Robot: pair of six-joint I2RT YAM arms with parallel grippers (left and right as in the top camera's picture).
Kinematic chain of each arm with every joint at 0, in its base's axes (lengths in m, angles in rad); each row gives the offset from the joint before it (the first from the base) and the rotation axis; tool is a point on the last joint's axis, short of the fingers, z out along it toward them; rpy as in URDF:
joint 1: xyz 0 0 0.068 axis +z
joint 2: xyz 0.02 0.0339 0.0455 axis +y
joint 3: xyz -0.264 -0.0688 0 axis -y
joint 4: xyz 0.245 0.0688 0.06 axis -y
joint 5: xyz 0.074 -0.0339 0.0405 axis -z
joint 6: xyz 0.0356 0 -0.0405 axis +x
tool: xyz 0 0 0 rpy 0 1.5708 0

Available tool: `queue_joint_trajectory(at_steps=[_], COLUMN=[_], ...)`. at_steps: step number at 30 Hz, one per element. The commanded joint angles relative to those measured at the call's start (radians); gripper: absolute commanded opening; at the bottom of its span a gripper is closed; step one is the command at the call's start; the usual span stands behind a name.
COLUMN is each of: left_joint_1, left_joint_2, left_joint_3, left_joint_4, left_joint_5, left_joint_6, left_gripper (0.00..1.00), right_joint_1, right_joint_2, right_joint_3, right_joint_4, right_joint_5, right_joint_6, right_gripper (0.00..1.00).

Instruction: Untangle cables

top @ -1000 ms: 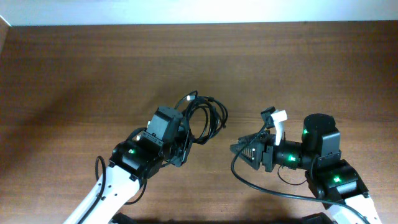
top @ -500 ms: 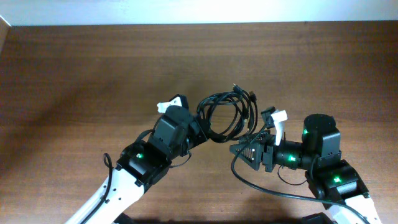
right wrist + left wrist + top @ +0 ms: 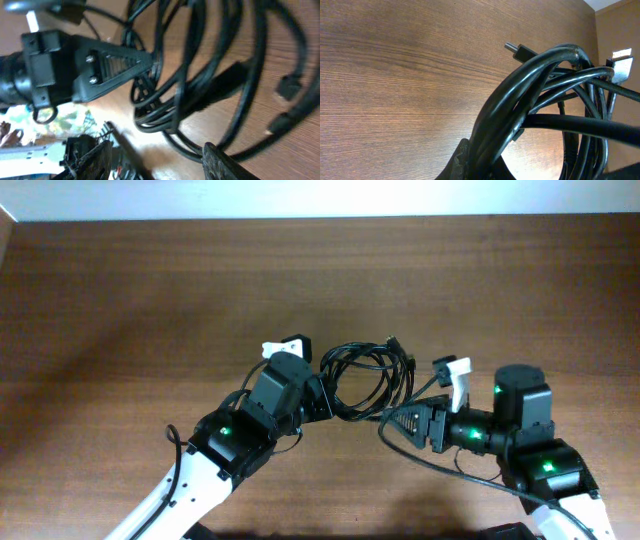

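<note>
Change: the left arm has swung the cables point(image 3: 365, 370) from left of centre to the middle of the overhead view. They now sit between the two arms.
Change, right side: the right arm has barely moved.
Meaning: I judge this a hand-over setup, the bundle offered to the second arm. No strand is pulled free yet, and the loops are still coiled together.
Left fingers point(image 3: 318, 398): clenched on the left edge of the cables. In the left wrist view the thick strands point(image 3: 535, 75) rise out of the grip and arc over to the right.
Right fingers point(image 3: 392, 420): parted about halfway, tips at the lower right edge of the bundle. In the right wrist view loops point(image 3: 200, 75) pass between them, but nothing is pinched.
Plug point(image 3: 517, 50): one small end sticks out at the top of the bundle.
Desk point(image 3: 150, 280): brown wood. I cannot tell whether the loops rest on it or hang clear.
</note>
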Motion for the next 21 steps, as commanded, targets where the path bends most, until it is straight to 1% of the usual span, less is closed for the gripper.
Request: queue_joint_trajectory(at_steps=[1, 3, 7, 9, 10, 11, 12, 13, 17, 18, 20, 21], left_joint_1=[-0.005, -0.005, -0.005, -0.005, -0.005, -0.005, -0.005, -0.005, -0.005, -0.005, -0.005, -0.005], left_joint_2=[-0.002, -0.002, -0.002, -0.002, -0.002, -0.002, -0.002, -0.002, -0.002, -0.002, -0.002, -0.002], left_joint_3=[0.008, 0.008, 0.008, 0.008, 0.008, 0.008, 0.008, 0.008, 0.008, 0.008, 0.008, 0.008], left_joint_4=[0.033, 0.088, 0.093, 0.093, 0.093, 0.093, 0.093, 0.096, 0.098, 0.099, 0.095, 0.095], left_joint_5=[0.036, 0.131, 0.187, 0.203, 0.203, 0.203, 0.202, 0.199, 0.190, 0.164, 0.092, 0.053], left_joint_6=[0.016, 0.016, 0.016, 0.016, 0.016, 0.016, 0.016, 0.016, -0.039, -0.067, -0.157, -0.235], left_gripper=[0.00, 0.00, 0.00, 0.00, 0.00, 0.00, 0.00, 0.00, 0.00, 0.00, 0.00, 0.00], right_joint_1=[-0.017, -0.017, -0.016, -0.016, -0.016, -0.016, -0.016, -0.016, -0.016, -0.016, -0.016, -0.016], right_joint_2=[-0.008, -0.008, -0.008, -0.008, -0.008, -0.008, -0.008, -0.008, -0.008, -0.008, -0.008, -0.008], right_joint_3=[0.007, 0.007, 0.007, 0.007, 0.007, 0.007, 0.007, 0.007, 0.007, 0.007, 0.007, 0.007], right_joint_4=[-0.006, -0.006, 0.060, 0.060, 0.060, 0.060, 0.060, 0.058, 0.053, 0.053, 0.053, 0.053], right_joint_5=[0.021, 0.020, -0.088, -0.088, -0.088, -0.088, -0.088, -0.088, -0.088, -0.088, -0.088, -0.088], right_joint_6=[-0.015, -0.015, -0.015, -0.015, -0.015, -0.015, -0.015, -0.015, -0.015, -0.015, -0.015, -0.015], right_gripper=[0.57, 0.56, 0.50, 0.36, 0.27, 0.20, 0.10, 0.04, 0.04, 0.04, 0.04, 0.04])
